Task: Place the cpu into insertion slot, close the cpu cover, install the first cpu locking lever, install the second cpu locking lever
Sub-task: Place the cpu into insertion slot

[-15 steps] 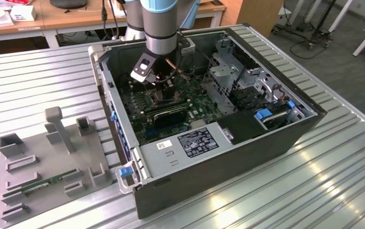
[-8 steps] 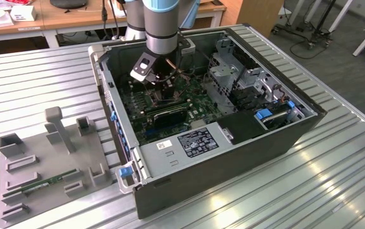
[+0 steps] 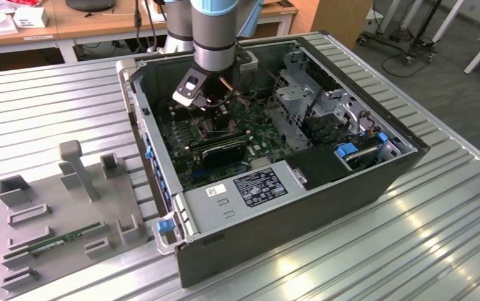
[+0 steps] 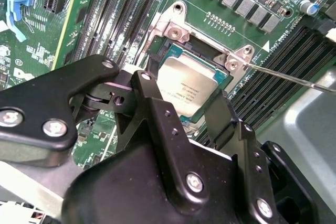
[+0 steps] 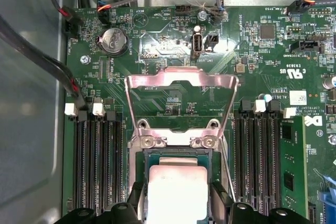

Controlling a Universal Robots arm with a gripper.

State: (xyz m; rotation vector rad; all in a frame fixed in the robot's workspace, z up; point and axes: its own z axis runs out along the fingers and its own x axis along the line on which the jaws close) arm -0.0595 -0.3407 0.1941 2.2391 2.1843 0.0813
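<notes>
Matte black gripper (image 4: 181, 95) I operate, jaws narrow against the flat square silver-tan cpu (image 4: 191, 85), chip lying in the dark metal-framed insertion slot (image 4: 168, 51), thin cut-out silver cpu cover (image 5: 181, 78) standing open beyond

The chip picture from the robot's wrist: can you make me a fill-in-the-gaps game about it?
1. The cpu cover is ____, not shut over the insertion slot.
2. The circuit board is coloured ____.
3. The gripper is nearest to the ____.
Missing words: open; green; cpu.
</notes>
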